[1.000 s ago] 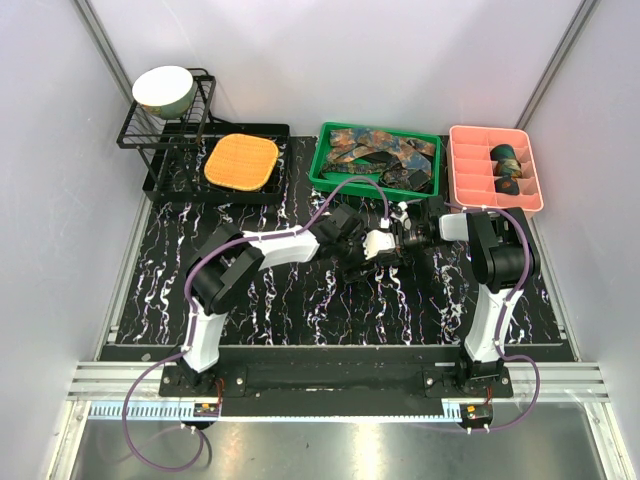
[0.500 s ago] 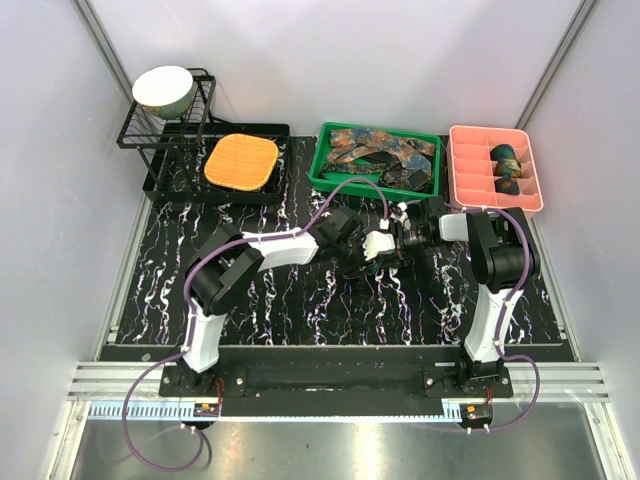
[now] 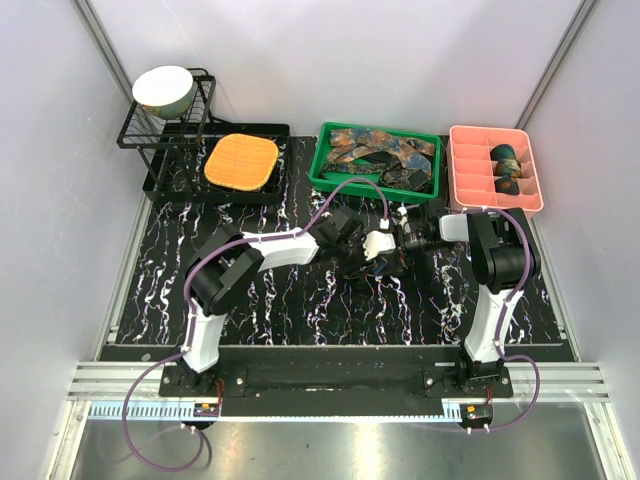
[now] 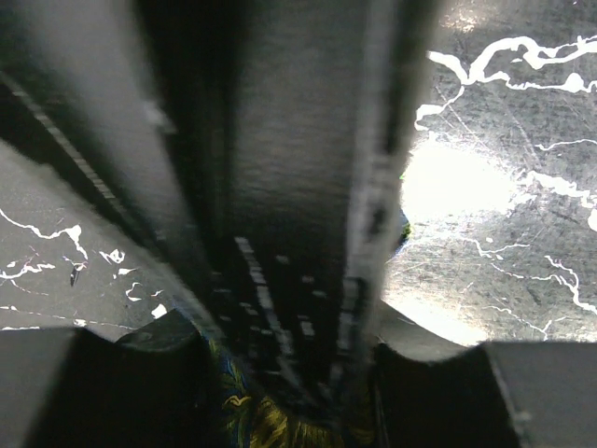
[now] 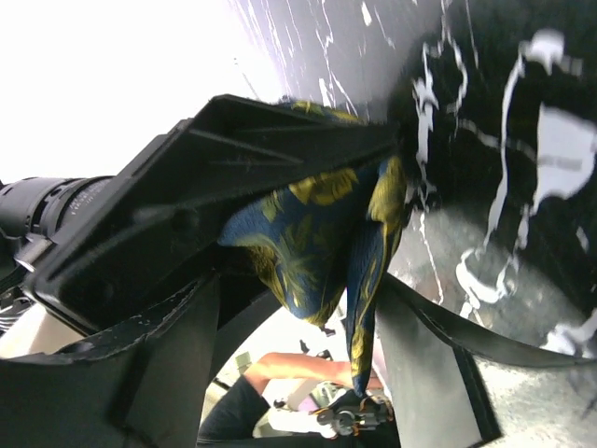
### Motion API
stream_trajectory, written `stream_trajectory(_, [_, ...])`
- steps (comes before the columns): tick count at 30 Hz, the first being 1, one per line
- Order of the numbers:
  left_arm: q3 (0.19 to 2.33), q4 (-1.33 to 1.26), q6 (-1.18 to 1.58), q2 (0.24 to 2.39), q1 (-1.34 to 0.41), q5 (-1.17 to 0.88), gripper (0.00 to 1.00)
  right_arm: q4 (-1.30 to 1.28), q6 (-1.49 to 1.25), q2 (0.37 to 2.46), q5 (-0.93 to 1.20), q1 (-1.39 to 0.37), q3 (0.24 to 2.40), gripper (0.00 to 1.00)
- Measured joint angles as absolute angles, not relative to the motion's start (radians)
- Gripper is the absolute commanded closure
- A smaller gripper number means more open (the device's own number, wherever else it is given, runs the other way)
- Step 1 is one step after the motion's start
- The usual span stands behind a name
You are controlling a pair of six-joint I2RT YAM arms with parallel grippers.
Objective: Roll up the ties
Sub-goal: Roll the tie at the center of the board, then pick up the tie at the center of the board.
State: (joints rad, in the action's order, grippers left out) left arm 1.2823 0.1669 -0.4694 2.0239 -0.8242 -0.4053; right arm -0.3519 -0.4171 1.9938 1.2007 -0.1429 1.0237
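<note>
My left claw seems clamped on the navy tie, which hangs lengthwise, mid-frame, between the spread jaws of my right claw.

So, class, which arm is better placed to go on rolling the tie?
Left. The left gripper is shut on the tie, whose fabric hangs from it. The right gripper stands open around the hanging end and grips nothing.

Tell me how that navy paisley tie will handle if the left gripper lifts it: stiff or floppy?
Likely floppy: the navy tie hangs in soft folds from the left gripper, so its free end should droop and swing. Probably light, since one pinch seems to carry it. The fabric looks smooth, so it may slip or uncoil with the right gripper open.
</note>
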Motion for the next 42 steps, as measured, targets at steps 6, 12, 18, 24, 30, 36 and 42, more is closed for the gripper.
stream_trajectory(6, [1.283, 0.167, -0.462, 2.024, -0.826, -0.398, 1.00, -0.374, -0.437, 1.976, 1.194, -0.142, 1.006, 0.41])
stream_trajectory(12, [1.285, 0.167, -0.463, 2.024, -0.828, -0.395, 1.00, -0.391, -0.443, 1.975, 1.169, -0.141, 1.024, 0.42])
stream_trajectory(18, [1.286, 0.167, -0.463, 2.024, -0.828, -0.395, 1.00, -0.392, -0.433, 1.978, 1.160, -0.141, 1.041, 0.50])
stream_trajectory(24, [1.286, 0.167, -0.472, 2.024, -0.829, -0.396, 1.00, -0.402, -0.391, 1.982, 1.144, -0.141, 1.042, 0.77])
stream_trajectory(30, [1.286, 0.163, -0.480, 2.024, -0.831, -0.396, 0.98, -0.427, -0.342, 1.986, 1.134, -0.141, 1.055, 1.00])
stream_trajectory(36, [1.286, 0.159, -0.492, 2.024, -0.833, -0.396, 1.00, -0.465, -0.283, 1.986, 1.124, -0.141, 1.071, 0.84])
stream_trajectory(42, [1.286, 0.157, -0.503, 2.024, -0.835, -0.400, 1.00, -0.506, -0.240, 1.986, 1.080, -0.141, 1.098, 0.36])
